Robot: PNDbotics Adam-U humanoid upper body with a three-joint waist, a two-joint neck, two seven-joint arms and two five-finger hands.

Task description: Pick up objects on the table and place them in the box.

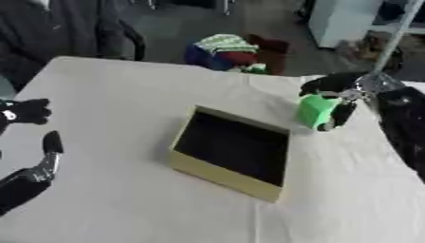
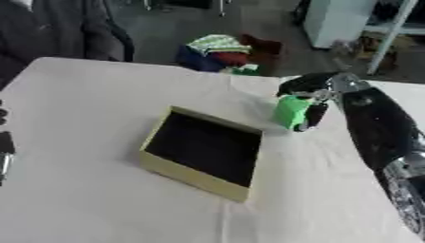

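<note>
A shallow yellow box (image 1: 192,165) with a dark inside lies open in the middle of the white table (image 1: 108,95). Just right of its far corner my right hand (image 1: 338,97) is curled round a bright green block (image 1: 315,110), standing on the cloth. My left hand (image 1: 37,161) rests at the left edge with its fingers straight and nothing in it.
A heap of coloured things (image 1: 228,51) lies on the floor beyond the table's far edge. A white cabinet (image 1: 345,19) stands at the back right, and a dark chair (image 1: 66,28) at the back left.
</note>
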